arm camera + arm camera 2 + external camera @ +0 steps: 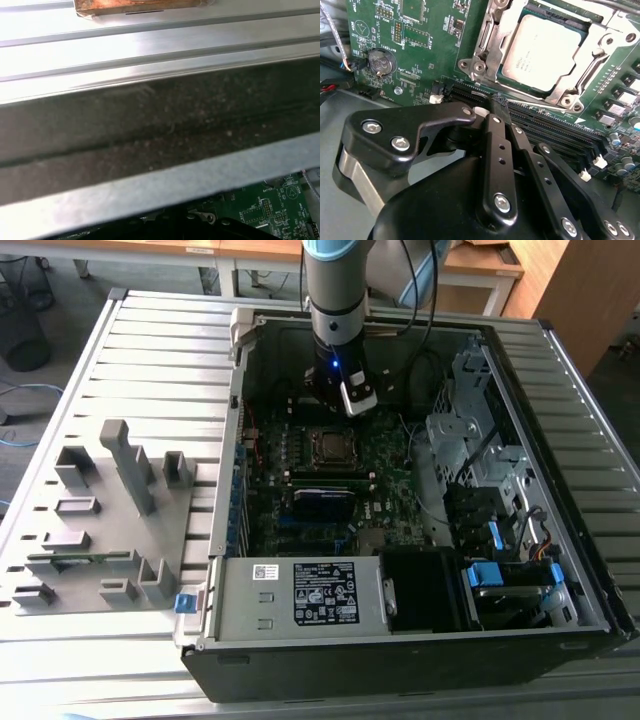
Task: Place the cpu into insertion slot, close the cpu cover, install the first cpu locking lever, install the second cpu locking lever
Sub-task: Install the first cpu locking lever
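Near the seated cpu (540, 52), the arm (335, 290) hangs upright, jaws pinched together, empty.

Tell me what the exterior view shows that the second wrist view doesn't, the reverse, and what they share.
Exterior view adds: the whole open computer case, the grey fixture tray on the exterior view's left, the labelled power supply. Second wrist view adds: the coin battery and a white slot latch. Shared: the green motherboard, the cpu inside the cpu cover, the gripper.
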`<state>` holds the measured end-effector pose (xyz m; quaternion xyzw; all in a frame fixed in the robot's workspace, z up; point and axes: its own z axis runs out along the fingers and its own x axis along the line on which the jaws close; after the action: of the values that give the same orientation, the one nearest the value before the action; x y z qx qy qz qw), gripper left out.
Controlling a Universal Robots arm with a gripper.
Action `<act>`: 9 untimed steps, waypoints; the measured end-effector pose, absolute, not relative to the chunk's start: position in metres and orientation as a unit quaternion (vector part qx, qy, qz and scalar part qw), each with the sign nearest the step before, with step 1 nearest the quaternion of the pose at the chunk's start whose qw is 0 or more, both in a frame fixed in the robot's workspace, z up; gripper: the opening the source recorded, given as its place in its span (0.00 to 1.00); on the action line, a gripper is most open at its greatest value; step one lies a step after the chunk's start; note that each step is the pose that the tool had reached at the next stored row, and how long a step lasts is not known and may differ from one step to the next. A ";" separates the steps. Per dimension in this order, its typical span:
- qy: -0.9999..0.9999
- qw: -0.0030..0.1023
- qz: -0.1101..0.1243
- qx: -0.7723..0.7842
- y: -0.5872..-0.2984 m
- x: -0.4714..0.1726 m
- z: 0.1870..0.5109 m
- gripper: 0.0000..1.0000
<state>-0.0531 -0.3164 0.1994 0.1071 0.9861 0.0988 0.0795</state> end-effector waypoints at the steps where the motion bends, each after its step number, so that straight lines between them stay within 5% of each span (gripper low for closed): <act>1: 0.986 0.080 0.099 0.107 -0.316 -0.053 0.199 0.10; 9: 0.986 0.083 0.100 0.107 -0.317 -0.056 0.199 0.10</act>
<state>-0.0561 -0.3173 0.1989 0.1068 0.9857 0.1003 0.0833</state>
